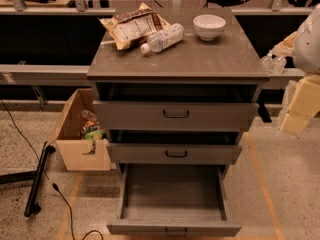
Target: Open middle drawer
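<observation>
Middle drawer (175,154), second of three in the grey-brown cabinet (177,64), sits a little forward with a dark gap above it. We see the lowest drawer (172,229) pulled far out beneath it. On the cabinet lie a snack bag (131,28), a bottle (162,38) and a white bowl (209,26). The gripper (274,63) hangs beside the cabinet top's right edge, well apart from the drawer; we cannot tell whether it is spread or closed.

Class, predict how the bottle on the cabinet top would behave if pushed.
Lying on its side, the bottle would probably roll. It looks like clear plastic, so likely light. The hand hangs right of the cabinet, away from it.
</observation>
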Controlling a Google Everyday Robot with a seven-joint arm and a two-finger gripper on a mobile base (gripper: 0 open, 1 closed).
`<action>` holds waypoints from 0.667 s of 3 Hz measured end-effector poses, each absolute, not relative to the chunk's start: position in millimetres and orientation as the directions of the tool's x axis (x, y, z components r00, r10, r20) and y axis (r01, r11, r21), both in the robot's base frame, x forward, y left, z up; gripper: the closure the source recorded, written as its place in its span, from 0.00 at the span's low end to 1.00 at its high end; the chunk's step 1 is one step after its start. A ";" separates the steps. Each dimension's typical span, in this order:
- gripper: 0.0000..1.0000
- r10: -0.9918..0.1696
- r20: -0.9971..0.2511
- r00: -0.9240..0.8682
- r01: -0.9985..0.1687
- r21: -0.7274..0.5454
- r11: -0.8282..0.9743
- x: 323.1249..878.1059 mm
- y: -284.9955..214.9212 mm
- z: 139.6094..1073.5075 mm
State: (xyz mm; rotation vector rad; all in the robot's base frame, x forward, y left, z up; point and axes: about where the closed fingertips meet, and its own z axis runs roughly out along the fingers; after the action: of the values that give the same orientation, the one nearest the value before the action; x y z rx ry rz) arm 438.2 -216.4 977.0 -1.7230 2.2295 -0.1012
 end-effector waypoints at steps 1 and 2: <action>0.00 -0.953 -0.208 -0.221 -0.930 -0.249 0.270 438.2 -216.4 977.1; 0.00 -0.951 -0.222 -0.215 -0.926 -0.264 0.271 441.9 -214.2 969.1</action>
State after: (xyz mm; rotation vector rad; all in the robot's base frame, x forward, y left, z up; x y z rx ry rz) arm 441.9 -214.2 969.1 -1.7112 2.2106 -0.1044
